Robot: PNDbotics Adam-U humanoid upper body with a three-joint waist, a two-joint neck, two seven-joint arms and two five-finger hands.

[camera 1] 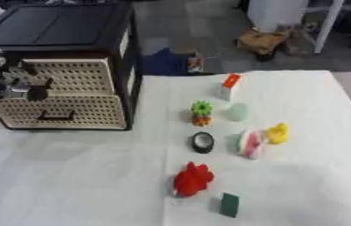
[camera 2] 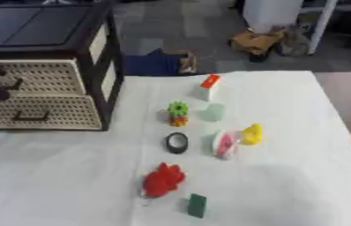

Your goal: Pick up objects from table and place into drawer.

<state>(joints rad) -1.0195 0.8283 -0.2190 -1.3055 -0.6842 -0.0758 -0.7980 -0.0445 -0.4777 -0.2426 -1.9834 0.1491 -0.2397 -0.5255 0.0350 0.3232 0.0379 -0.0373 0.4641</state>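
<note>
Left eye view: left hand (camera 1: 13,88), grip unclear, at black-framed wicker drawer cabinet (camera 1: 63,95) at ten o'clock; red toy (camera 1: 192,179) and others unmoved, seemingly nothing stowed.

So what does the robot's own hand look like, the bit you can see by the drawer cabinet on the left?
Only the left hand shows, at the view's left edge in front of the cream perforated drawer unit. It is mostly black, with a silver metallic joint section near the middle and slim dark fingers. No cables or markings can be made out. The right hand is not in view.
</note>
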